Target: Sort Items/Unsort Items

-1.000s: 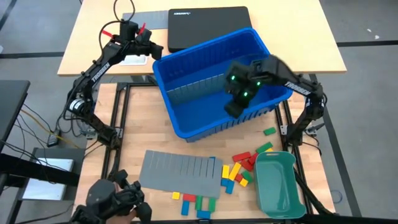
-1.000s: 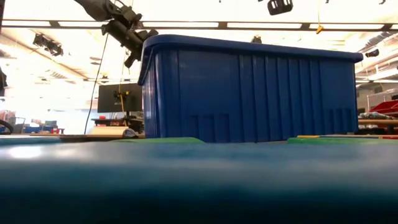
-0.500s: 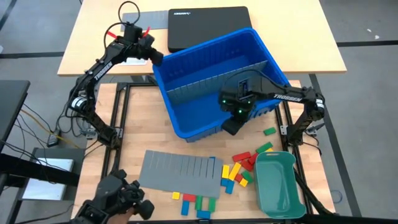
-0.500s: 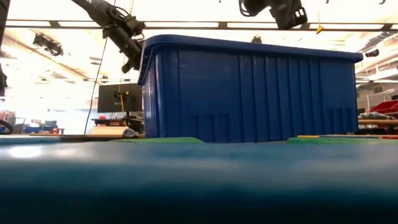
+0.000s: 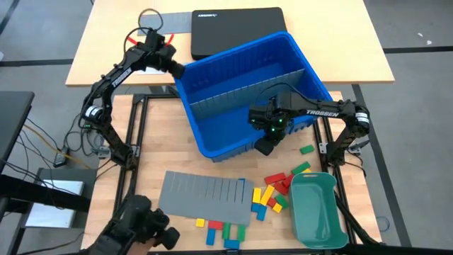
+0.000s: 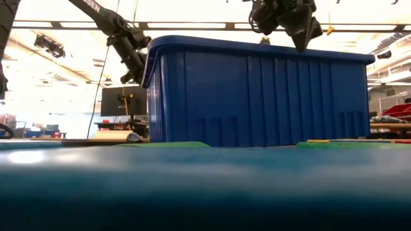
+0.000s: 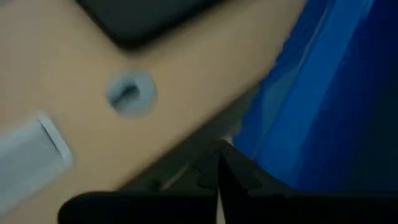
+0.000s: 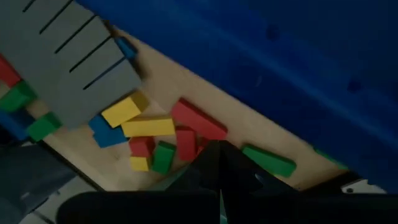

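Fingers of the right gripper are pressed together on nothing, hanging at the front rim of the blue bin, near its 5 o'clock corner; from the low view the closed tips point down just above that rim. The left gripper is likewise shut and empty, its tips right at the bin's 10 o'clock corner, beside the dark laptop on the desk behind.

Outward from the right gripper, toward 6 o'clock on the table, lie the items: a loose heap of blocks in red, yellow, green and blue between the grey divider sheet and the teal tray, a second small cluster below the sheet's lower edge, and a lone green block at about 4 o'clock of the bin. The bin shows no blocks inside as far as the high view tells; only its fixed partition is visible.

Judging by this, the blocks are out on the table and both arms are busy with the bin itself, probably bracing or shifting it. The next move seems to call for opposing pushes at two corners, kept gentle so the bin does not slide onto the blocks.
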Available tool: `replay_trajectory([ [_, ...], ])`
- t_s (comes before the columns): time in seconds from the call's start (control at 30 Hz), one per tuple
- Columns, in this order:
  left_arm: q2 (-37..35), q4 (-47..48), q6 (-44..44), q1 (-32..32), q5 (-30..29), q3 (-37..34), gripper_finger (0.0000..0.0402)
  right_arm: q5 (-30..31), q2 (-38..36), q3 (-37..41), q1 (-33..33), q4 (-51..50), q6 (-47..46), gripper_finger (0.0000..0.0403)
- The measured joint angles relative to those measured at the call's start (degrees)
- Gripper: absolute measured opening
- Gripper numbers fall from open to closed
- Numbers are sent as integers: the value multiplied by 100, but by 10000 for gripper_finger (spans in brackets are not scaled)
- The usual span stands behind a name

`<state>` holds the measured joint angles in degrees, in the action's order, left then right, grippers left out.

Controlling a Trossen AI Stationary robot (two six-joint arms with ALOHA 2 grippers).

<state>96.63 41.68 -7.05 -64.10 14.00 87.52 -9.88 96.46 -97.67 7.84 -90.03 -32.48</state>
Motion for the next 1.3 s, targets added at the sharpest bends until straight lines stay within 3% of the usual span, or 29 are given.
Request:
replay_trajectory([
  [0.3, 78, 892, -9, 55, 153, -32, 5, 485, -13, -2, 224, -96, 41, 1],
  [0.53, -123, 1346, -63, 11, 50, -38, 5, 1729, -9, -2, 399, -30, -95, 0],
  [0.8, -509, 1582, -42, 40, 525, -36, 2, 2647, -4, -2, 618, 32, -322, 0],
  [0.97, -948, 1607, 23, 61, 580, -36, 1, 2726, -131, -2, 664, 38, -499, 0],
  [1.07, -1276, 1494, 140, 49, 917, -36, 1, 2671, -216, -2, 664, 8, -635, 0],
  [1.3, -1339, -99, 955, -57, 688, -23, 1, 2394, -235, -2, 733, 14, -650, 0],
])
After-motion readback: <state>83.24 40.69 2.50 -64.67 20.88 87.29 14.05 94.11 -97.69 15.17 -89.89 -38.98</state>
